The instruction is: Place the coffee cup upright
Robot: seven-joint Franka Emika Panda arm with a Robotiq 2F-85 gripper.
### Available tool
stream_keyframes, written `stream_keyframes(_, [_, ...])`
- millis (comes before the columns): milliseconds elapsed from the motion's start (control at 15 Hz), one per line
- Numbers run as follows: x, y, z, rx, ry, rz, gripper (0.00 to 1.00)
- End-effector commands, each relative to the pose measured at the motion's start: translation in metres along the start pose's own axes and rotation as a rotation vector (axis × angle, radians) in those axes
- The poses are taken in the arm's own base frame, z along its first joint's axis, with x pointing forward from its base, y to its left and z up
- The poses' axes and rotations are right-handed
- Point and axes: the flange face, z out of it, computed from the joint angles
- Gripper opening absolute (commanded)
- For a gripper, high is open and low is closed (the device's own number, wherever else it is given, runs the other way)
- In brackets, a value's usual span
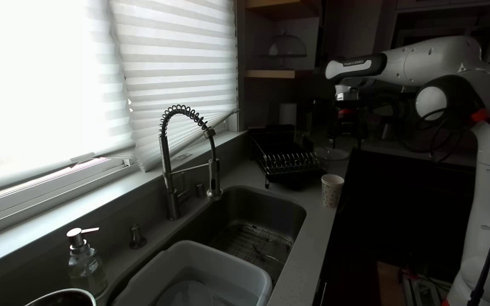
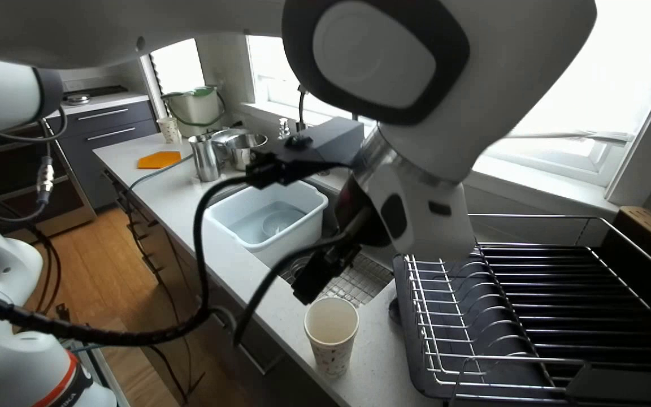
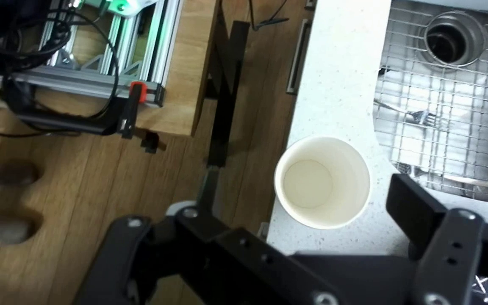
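The coffee cup is a cream-white paper cup with small coloured specks. It stands upright near the counter's front edge, between sink and dish rack, in both exterior views (image 1: 332,191) (image 2: 334,350). The wrist view looks down into the cup (image 3: 322,182), which is empty. My gripper (image 1: 347,142) points down, above the counter and apart from the cup. In the wrist view my gripper (image 3: 305,209) is open, its black fingers spread apart with nothing held. In an exterior view (image 2: 325,271) the arm hides part of the gripper.
A black wire dish rack (image 1: 292,163) (image 2: 444,339) stands beside the cup. The sink (image 1: 266,195) with a wire grid (image 3: 443,123) and a white tub (image 2: 308,226) lies alongside. A tall spring faucet (image 1: 166,170) rises behind. A second patterned cup (image 2: 169,130) stands at the far counter end.
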Motion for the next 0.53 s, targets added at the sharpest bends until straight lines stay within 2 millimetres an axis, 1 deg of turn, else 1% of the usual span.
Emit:
stream_keyframes(0, [-0.037, -0.013, -0.026, -0.122, 0.151, -0.06, 1.0])
stream_keyframes(133, [-0.052, -0.021, -0.038, -0.173, 0.241, -0.112, 1.0])
stream_keyframes(200, [-0.062, -0.025, -0.046, -0.194, 0.292, -0.133, 1.0])
stream_keyframes(467, [-0.087, -0.035, -0.065, -0.2, 0.46, -0.252, 1.0])
